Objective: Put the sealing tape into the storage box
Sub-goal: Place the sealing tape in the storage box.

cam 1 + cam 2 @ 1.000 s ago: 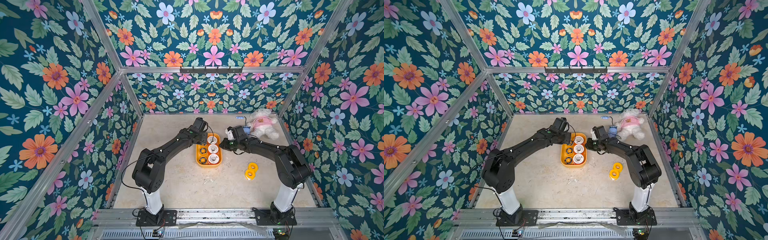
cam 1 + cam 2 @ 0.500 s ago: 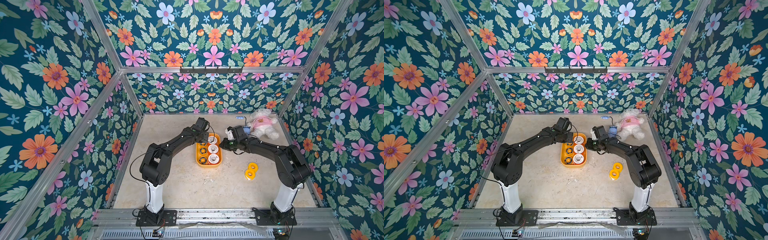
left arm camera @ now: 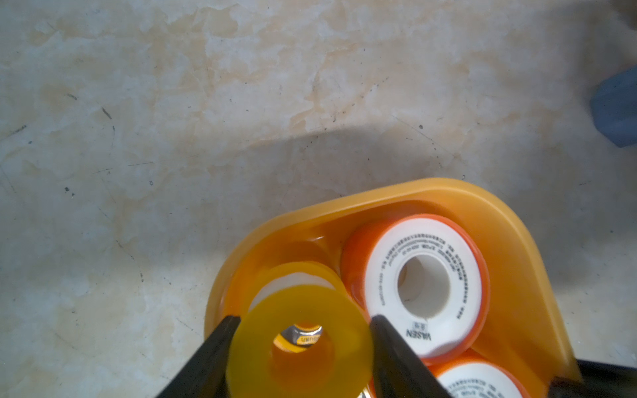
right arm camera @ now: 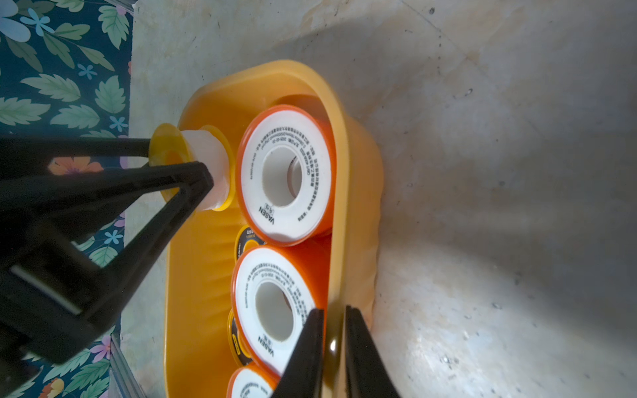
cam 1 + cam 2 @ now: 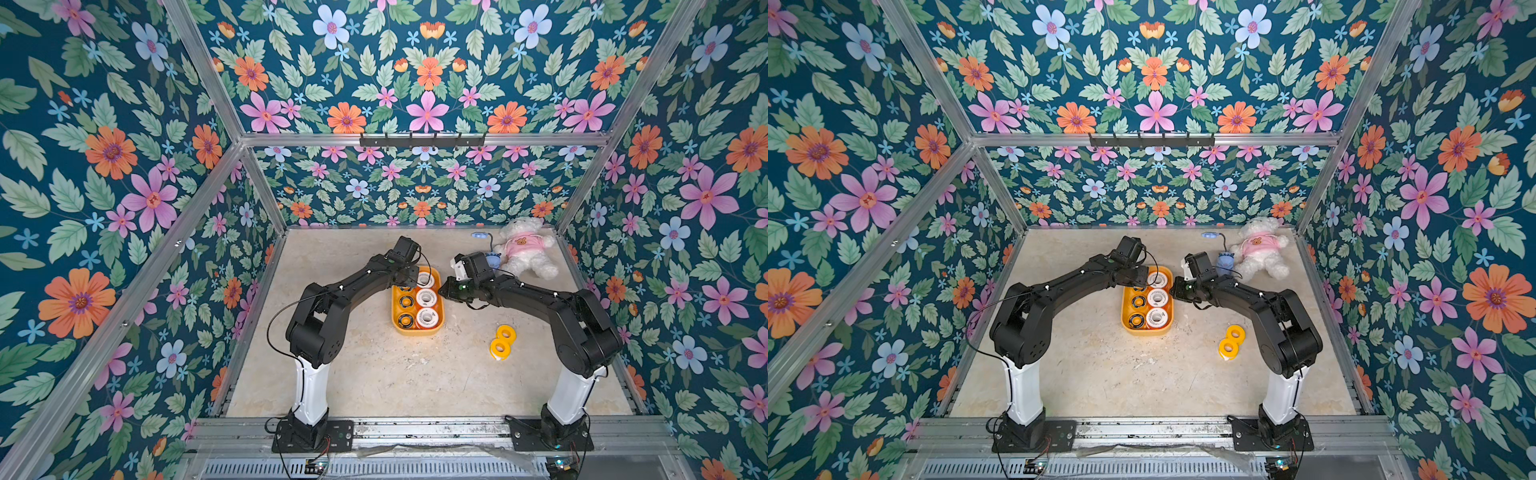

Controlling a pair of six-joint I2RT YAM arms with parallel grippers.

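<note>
Your left claw (image 3: 303, 322) grips a yellow roll (image 3: 262, 348) over the part-filled storage box (image 3: 510, 248), its rim pinched by your right claw (image 4: 334, 310). Two yellow rolls (image 5: 498, 346) remain, well away from both.

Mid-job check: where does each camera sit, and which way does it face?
Top views: high behind the bases, facing down and forward; both arms, storage box between.
Left wrist: facing down; left fingers clamp a yellow roll at the box's end.
Right wrist: facing along the box; right fingers pinch the wall.
Both wrist views share that roll.
</note>
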